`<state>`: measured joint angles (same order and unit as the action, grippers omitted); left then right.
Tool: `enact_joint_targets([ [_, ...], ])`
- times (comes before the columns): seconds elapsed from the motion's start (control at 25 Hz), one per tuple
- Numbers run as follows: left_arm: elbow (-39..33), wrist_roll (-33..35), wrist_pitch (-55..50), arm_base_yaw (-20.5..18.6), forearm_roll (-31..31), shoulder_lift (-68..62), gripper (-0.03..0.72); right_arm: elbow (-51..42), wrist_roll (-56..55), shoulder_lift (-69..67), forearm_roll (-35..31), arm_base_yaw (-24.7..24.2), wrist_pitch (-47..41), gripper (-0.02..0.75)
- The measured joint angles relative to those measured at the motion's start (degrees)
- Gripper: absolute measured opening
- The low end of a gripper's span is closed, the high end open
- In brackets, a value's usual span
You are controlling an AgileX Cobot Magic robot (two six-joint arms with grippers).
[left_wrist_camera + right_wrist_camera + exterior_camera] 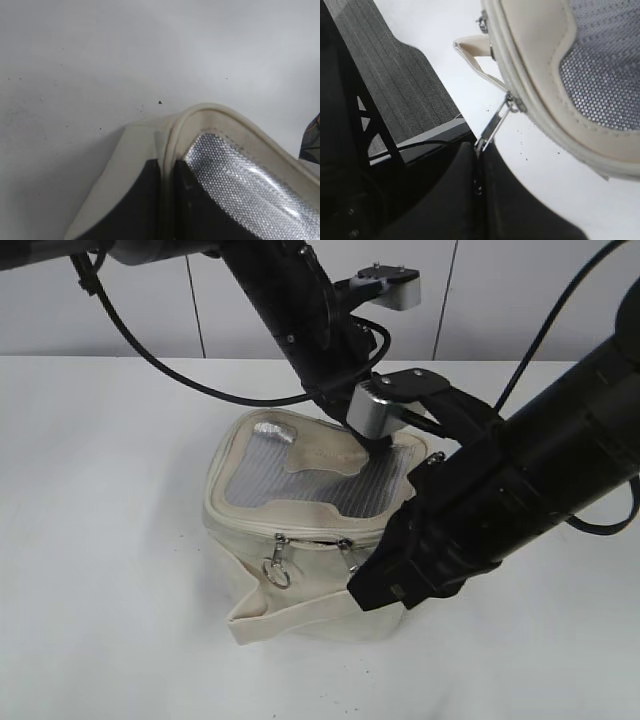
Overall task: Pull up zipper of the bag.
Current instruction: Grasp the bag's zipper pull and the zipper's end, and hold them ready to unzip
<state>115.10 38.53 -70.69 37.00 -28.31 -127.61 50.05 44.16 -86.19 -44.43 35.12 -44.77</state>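
Your right gripper (479, 150) was pinched shut on the pull tab (492, 125) of one slider on the zipper (320, 537). The tab ran taut from the bag (300, 590), mid-desk, straight out to the fingertips, so its long axis lay along the gripper's approach. The zipper track ran crosswise to that, round the lid edge. Second slider with its ring (276, 570) hung free toward the desk's front edge. Your left gripper (365, 445) pressed on the lid; it was nearly closed.
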Motion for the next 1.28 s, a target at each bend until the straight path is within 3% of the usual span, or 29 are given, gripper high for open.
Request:
enact_joint_targets([
  [0.24, 0.0, -1.3, -0.3, -0.1, 0.6, 0.1, 0.04, 1.9, -7.6, -2.9, 0.8, 0.8, -0.3, 0.007],
  [0.76, -0.1, -13.8, 5.0, -0.2, 2.4, 0.1, 0.039, 6.9, -36.1, -0.6, 25.9, 0.9, -6.1, 0.006],
  [1.28, -0.2, -14.3, 4.8, 0.1, 2.7, 0.1, 0.039, 7.9, -37.3, -0.9, 22.9, 3.3, -6.4, 0.006],
])
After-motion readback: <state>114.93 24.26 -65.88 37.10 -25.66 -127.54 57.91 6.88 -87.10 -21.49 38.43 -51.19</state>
